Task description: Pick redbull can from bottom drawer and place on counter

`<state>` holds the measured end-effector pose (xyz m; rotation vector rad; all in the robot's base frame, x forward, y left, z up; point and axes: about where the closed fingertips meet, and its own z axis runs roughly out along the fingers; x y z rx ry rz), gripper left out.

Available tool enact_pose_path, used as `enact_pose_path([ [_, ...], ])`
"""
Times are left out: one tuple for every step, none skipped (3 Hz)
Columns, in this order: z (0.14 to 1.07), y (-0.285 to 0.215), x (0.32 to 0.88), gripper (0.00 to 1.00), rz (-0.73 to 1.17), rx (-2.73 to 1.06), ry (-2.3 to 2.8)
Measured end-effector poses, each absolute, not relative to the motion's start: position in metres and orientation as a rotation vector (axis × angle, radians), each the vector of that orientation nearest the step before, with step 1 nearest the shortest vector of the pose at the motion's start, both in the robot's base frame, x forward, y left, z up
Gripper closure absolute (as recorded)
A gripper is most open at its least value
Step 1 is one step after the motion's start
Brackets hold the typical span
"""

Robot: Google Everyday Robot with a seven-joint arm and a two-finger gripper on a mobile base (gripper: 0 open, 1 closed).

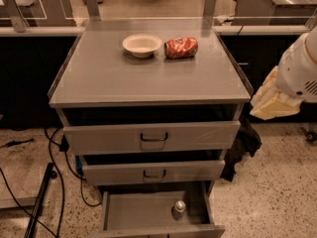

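The redbull can (179, 209) stands upright on the floor of the open bottom drawer (133, 213), towards its right side. The counter (148, 78) is the grey cabinet top above it. My right gripper's white and cream shell (285, 86) shows, at the right edge, level with the counter's front corner and apart from the cabinet. My gripper is closing.
A white bowl (142, 44) and a crushed red-orange soda can (181, 47) lie at the back of the counter. Two drawers with dark loop handles (154, 137) stand slightly open above the bottom drawer. Cables (54, 172) and a dark cloth (245, 143) flank the cabinet.
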<state>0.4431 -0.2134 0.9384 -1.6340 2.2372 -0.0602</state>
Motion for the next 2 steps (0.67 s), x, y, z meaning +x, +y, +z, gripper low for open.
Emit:
enact_pose_path([
  [0.884,-0.204,0.445,0.92,0.008,-1.546,2.250],
  [0.822,-0.196,0.448,1.00,0.078,-1.472,2.259],
])
